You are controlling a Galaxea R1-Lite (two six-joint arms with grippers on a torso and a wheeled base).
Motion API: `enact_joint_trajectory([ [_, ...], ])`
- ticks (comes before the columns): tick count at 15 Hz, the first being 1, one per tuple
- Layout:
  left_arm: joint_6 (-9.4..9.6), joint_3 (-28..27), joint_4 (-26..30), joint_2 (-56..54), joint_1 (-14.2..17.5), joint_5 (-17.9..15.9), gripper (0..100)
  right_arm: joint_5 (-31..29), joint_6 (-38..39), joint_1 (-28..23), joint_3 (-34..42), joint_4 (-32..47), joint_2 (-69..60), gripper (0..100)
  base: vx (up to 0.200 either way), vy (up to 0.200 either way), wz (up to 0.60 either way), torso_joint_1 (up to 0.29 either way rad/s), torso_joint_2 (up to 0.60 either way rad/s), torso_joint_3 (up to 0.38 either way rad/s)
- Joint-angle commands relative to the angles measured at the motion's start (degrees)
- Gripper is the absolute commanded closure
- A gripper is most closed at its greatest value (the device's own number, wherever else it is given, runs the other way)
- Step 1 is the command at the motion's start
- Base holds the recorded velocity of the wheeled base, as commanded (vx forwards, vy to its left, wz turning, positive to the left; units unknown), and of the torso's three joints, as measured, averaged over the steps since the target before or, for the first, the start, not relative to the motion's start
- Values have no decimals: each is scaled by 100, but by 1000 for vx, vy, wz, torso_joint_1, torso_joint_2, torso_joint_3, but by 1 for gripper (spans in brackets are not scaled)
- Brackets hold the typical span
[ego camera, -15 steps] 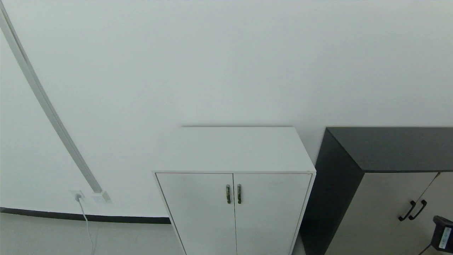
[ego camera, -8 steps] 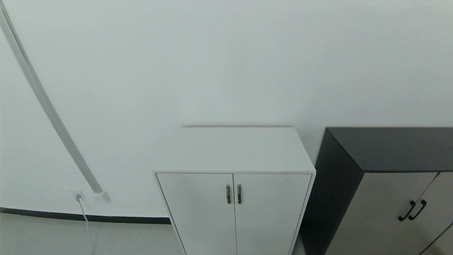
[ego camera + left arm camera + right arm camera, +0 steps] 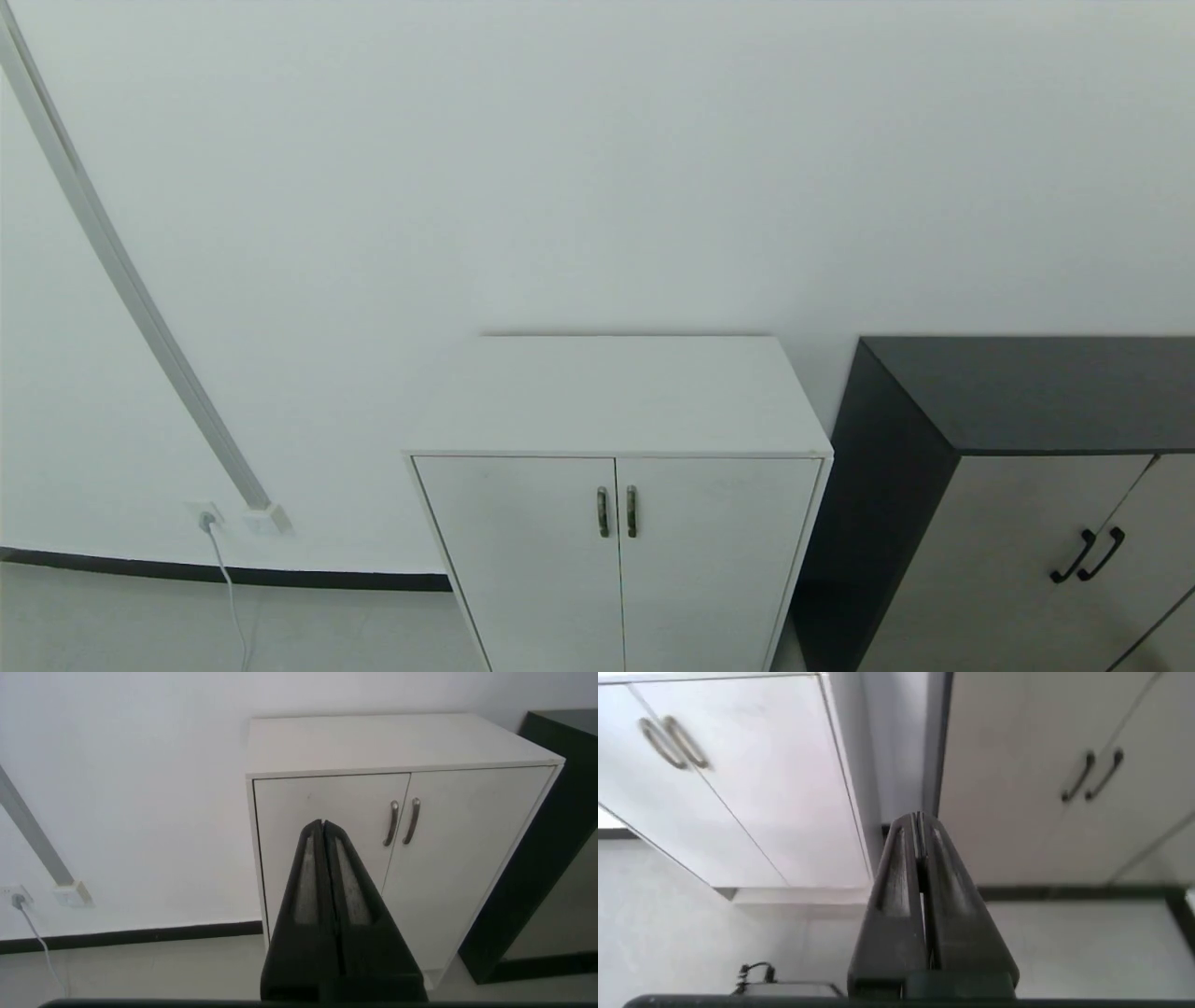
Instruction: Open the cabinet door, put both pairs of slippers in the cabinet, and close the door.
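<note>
Head view: a white cabinet (image 3: 616, 397) stands against a pale wall (image 3: 597, 168). Its 2 doors are shut and its 2 slim metal handles (image 3: 602, 511) stand upright side by side at the centre seam. Just beside it, on the robot's right, is a dark cabinet (image 3: 1018, 392) with pale door fronts and 2 black handles (image 3: 1103, 553), likewise shut. A narrow gap separates the 2 units. On the left, a grey conduit strip (image 3: 121, 271) slants down the wall to a socket (image 3: 205, 515). From the socket a white cable (image 3: 229, 588) drops past a black skirting band (image 3: 280, 576) to the light floor (image 3: 112, 625).

Left wrist view: the left gripper (image 3: 323, 826) hangs in front of the white cabinet's left door (image 3: 318, 798), not touching it, though how far off it sits is hard to judge. Its 2 fingers are pressed flat together with nothing between them.

Right wrist view: the right gripper (image 3: 919, 818) is aimed at the gap between the 2 cabinets, with the white cabinet's doors to one side and the dark cabinet's to the other. Its fingers are likewise closed tight and empty.
</note>
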Motion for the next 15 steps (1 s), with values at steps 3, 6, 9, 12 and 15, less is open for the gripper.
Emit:
enact_joint_trajectory([
  [3,2,1,0,7,0,1,100,44,-68,-117,38,-14,-403,100,0,0,0,0,0,0],
  [6,2,1,0,7,0,1,100,53,-68,-319,38,-14,-833,100,0,0,0,0,0,0],
  [9,2,1,0,7,9,1,100,53,-68,-319,38,-14,-1361,100,0,0,0,0,0,0],
  [12,2,1,0,7,0,1,100,9,-33,-310,46,-32,-1651,100,0,0,0,0,0,0],
  [15,-7,1,0,7,0,1,100,-105,380,-310,46,-67,-1651,100,0,0,0,0,0,0],
])
